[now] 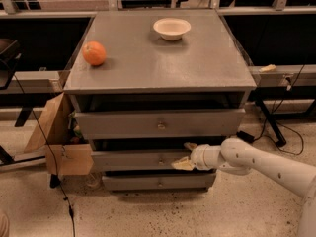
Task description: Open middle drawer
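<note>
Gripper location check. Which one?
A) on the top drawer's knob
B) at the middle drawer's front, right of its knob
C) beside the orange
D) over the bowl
B: the gripper is at the front of the middle drawer, just right of its knob.

Item: single white arm (276,169), smooth rounded shell, entering from the frame edge at 4 o'clock and reaching low toward 9 o'clock. Forearm slopes slightly upward to a bulbous joint (238,154), then a short ribbed white wrist (204,157), held near level. Terminal fitting: two-finger gripper (186,155), sitting at 5 o'clock from frame centre and pointing to 9 o'clock. Tan fingers (183,165) are spread apart, one higher at 12 o'clock of the other.
</note>
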Robot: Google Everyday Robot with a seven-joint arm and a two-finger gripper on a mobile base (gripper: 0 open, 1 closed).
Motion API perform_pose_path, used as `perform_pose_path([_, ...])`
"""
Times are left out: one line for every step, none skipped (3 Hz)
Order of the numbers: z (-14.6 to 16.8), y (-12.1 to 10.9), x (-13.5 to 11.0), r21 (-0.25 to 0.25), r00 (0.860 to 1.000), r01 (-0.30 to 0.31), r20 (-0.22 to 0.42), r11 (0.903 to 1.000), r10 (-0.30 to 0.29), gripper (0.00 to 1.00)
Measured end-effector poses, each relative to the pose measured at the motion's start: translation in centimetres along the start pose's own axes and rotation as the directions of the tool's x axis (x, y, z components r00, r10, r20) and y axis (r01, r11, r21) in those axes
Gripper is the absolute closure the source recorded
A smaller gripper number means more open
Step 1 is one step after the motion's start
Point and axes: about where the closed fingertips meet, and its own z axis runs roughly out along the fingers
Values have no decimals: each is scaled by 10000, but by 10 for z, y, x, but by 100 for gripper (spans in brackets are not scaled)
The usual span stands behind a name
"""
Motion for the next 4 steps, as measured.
perform_pose_path([-3, 0, -4, 0, 10000, 2, -4, 10000, -2, 38])
perform_pose_path([-3, 0, -3, 8, 9999, 55, -117, 10000, -54, 39])
perform_pose_path([-4, -1, -5, 9, 9999, 56, -119, 10000, -56, 58])
perform_pose_path([-3, -4, -7, 26, 9998, 86, -169, 10000, -86, 78])
